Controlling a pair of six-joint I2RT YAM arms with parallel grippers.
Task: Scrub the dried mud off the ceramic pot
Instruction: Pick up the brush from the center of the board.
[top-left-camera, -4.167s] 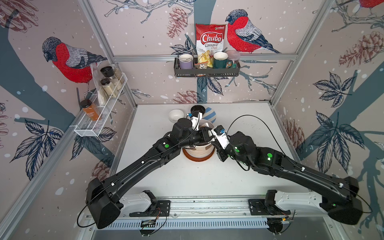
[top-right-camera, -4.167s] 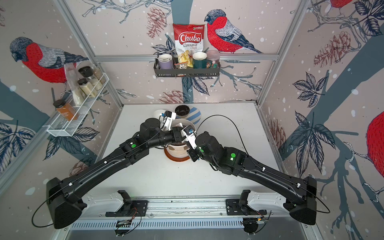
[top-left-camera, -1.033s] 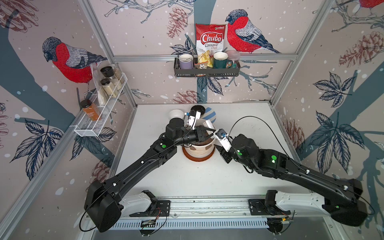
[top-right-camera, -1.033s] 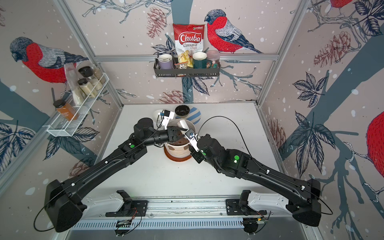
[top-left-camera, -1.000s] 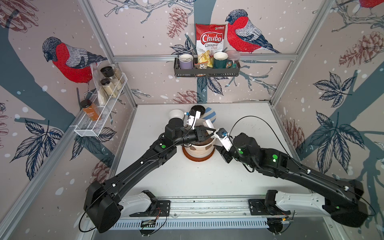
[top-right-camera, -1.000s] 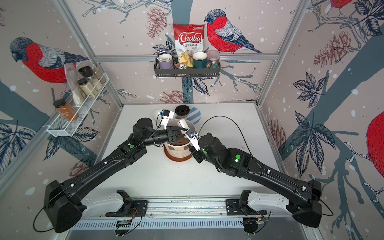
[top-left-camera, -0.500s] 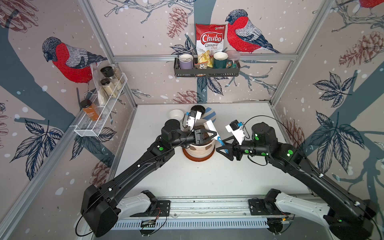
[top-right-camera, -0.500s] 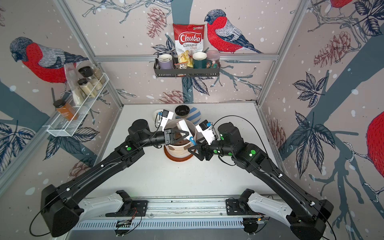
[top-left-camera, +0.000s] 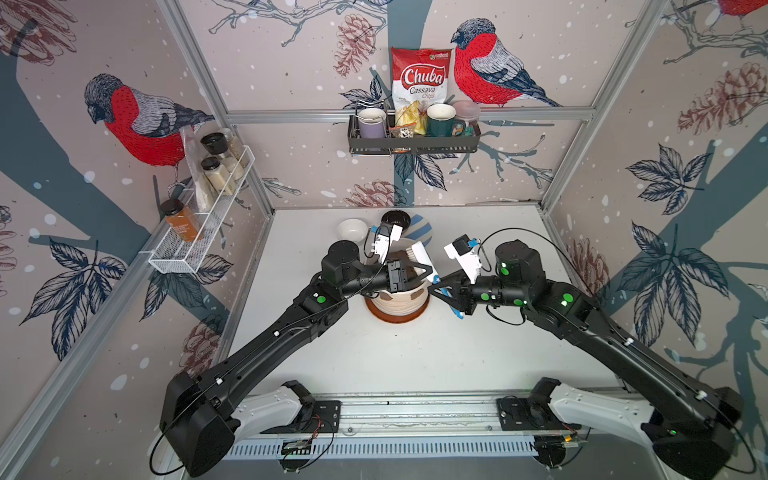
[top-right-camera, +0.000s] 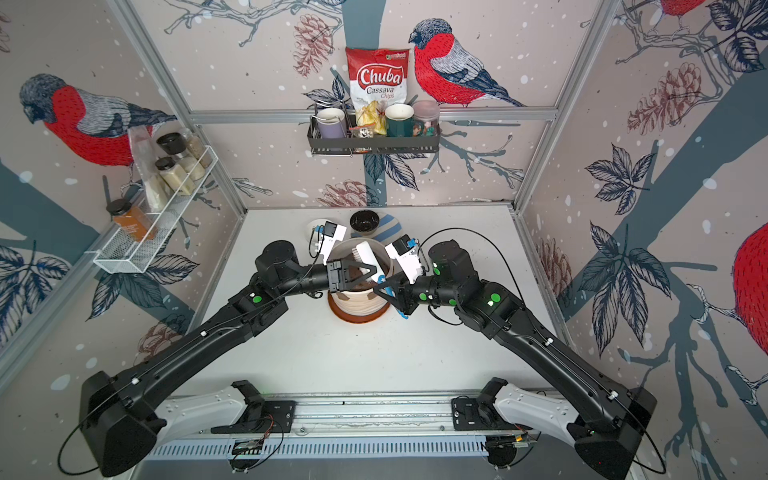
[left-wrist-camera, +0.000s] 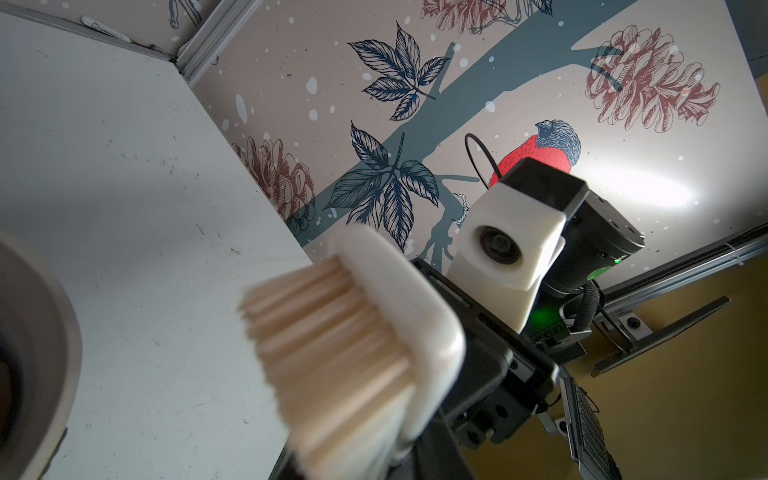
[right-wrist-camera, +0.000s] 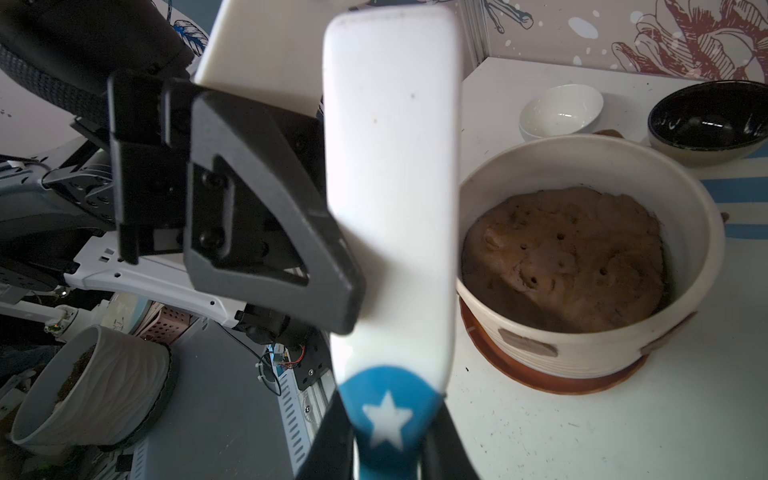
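A white desk (top-left-camera: 415, 353) carries a small white bowl (top-left-camera: 352, 230) and a black bowl (top-left-camera: 395, 218) near its far edge, just beside a flat, round blue-striped piece (top-left-camera: 424, 233). On the back wall, a black shelf (top-left-camera: 413, 145) holds two mugs and a Chuba chips bag (top-left-camera: 420, 81). A wire rack (top-left-camera: 195, 245) holds spice jars (top-left-camera: 216, 170). A white brush (right-wrist-camera: 390, 187) has a blue handle.

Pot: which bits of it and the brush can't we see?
- Pot top: partly covered by the left gripper and brush in both top views.
- Mud: partly covered in both top views; the right wrist view shows it and the far wall clearly.
- Pot, left wrist view: cut off by the edge, blurred.
- Bristles: blurred, too close, left wrist view.
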